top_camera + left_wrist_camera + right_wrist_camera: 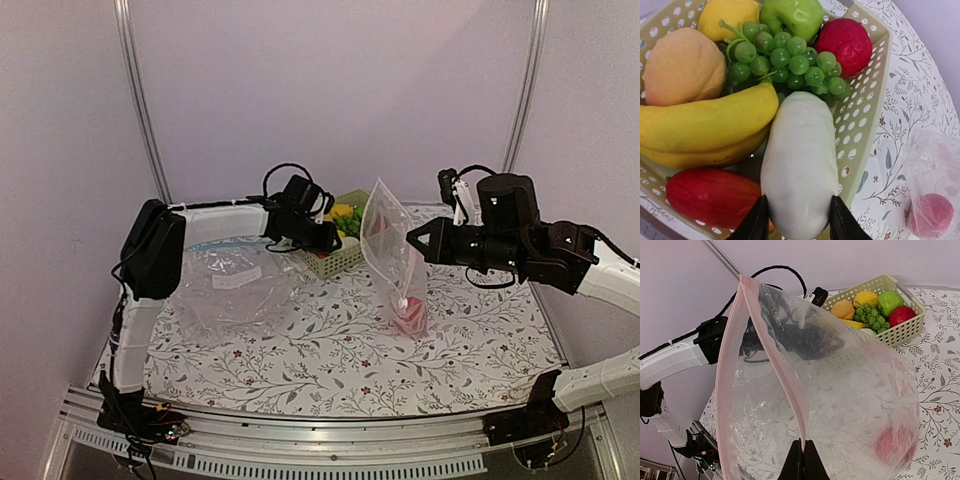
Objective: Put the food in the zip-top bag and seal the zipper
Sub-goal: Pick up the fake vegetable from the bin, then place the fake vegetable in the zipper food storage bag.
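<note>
Floral table with fruit-filled basket, one red fruit inside zip-top bag

"What's in the basket?"

"A white piece lies lengthwise, touching the banana. Behind them sit a peach, a lemon, a green fruit, grapes and a bumpy red fruit. A long red piece lies near left."

"And the gripper?"

"It straddles the white piece's near end. It grips it."

"Outside the basket?"

"A bag on the cloth, with something pink-red blurred inside."
</note>
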Robot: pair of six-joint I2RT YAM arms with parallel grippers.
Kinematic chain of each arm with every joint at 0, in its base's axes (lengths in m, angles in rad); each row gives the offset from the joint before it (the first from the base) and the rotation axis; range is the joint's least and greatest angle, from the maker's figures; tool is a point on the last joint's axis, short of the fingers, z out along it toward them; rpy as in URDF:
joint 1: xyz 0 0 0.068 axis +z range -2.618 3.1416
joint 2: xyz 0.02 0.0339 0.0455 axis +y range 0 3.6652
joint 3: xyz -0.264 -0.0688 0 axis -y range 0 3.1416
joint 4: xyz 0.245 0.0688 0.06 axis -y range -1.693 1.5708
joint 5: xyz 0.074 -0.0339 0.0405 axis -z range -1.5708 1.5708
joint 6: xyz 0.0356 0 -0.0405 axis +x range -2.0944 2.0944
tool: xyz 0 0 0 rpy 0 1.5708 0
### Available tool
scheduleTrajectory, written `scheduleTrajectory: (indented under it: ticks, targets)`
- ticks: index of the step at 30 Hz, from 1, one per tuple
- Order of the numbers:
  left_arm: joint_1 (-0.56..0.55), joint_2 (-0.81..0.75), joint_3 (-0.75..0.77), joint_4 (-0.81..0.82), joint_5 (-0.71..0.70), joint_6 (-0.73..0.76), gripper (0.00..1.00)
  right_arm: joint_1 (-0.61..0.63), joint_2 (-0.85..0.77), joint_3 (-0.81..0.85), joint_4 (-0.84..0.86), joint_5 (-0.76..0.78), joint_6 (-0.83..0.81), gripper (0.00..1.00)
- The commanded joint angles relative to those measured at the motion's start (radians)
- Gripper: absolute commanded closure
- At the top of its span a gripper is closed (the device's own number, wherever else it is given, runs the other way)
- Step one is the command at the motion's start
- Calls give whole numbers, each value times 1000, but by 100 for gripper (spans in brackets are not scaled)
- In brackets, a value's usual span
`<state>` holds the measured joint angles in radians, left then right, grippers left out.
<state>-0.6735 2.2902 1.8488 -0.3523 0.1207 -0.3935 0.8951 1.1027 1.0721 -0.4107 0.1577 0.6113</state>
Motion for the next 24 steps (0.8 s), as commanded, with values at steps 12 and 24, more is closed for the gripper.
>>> scheduleTrajectory:
  ticks: [12,24]
  targets:
    - [-2,-461,-388,240,-115,-20,79,-5,-16,-9,3,1,-13,100]
    - [-110,-914,-787,308,-198,-62,78,-6,6,11,-1,2,-25,100]
